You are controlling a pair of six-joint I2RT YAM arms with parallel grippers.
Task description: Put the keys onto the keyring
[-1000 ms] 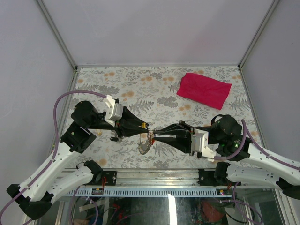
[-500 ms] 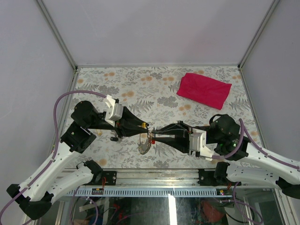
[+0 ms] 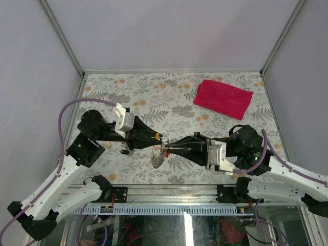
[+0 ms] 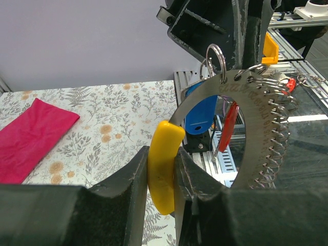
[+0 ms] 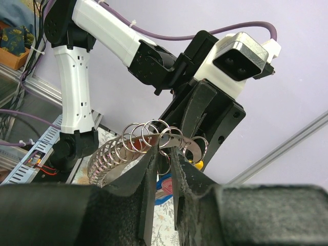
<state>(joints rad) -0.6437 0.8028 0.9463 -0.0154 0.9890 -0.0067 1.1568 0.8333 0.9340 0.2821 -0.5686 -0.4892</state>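
Observation:
The keyring (image 4: pixel 247 134) is a flat silvery crescent band threaded with several small wire rings. My left gripper (image 4: pixel 161 174) is shut on its yellow tag (image 4: pixel 164 164) and holds it above the table. A blue tag (image 4: pixel 201 114) and a red key (image 4: pixel 227 128) hang from the band. In the top view the left gripper (image 3: pixel 160 137) and right gripper (image 3: pixel 166 149) meet tip to tip over the keyring (image 3: pixel 159 157). In the right wrist view my right gripper (image 5: pixel 164 154) has its fingers closed narrowly round one small ring at the band's (image 5: pixel 148 144) lower edge.
A red cloth (image 3: pixel 223 99) lies at the back right of the floral table. A small black knob sticks out from the left arm's wrist. The aluminium rail (image 3: pixel 169 193) runs along the near edge.
The right gripper's jaws have narrowed on the keyring, and its wrist has shifted slightly toward the left arm. The left gripper has stayed put, still holding the yellow tag.

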